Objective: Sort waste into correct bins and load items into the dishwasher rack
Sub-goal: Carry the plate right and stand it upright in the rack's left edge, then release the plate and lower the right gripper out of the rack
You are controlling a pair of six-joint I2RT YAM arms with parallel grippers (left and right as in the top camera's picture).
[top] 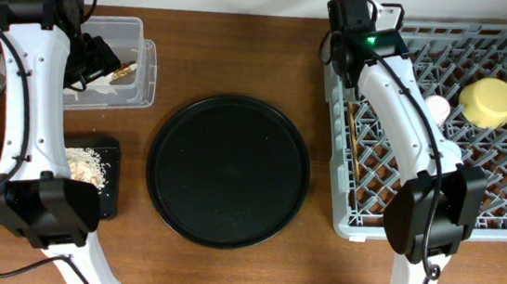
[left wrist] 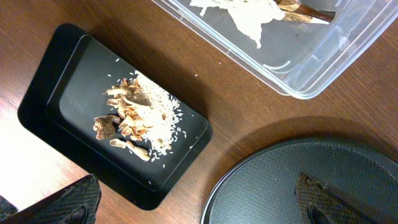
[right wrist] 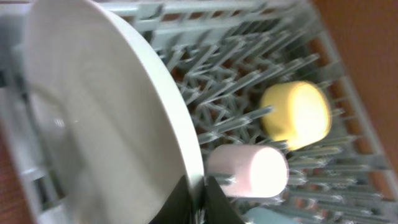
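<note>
Right fingers (right wrist: 219,204) pinch the rim of the pale grey round plate (right wrist: 93,124) at the bottom of the frame. The plate stands on edge in the large grey plastic dishwasher rack (right wrist: 236,56), likely so the pegs can prop it. At lower right lie the small pink cup (right wrist: 249,171) and the yellow bowl (right wrist: 297,115). The left gripper (left wrist: 196,186) hangs wide apart and empty above the brown wooden table (left wrist: 205,81). The room is out of sight.

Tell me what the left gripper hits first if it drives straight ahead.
The left gripper would probably meet bare table between the shallow black tray and the round black tray; depth unclear.
</note>
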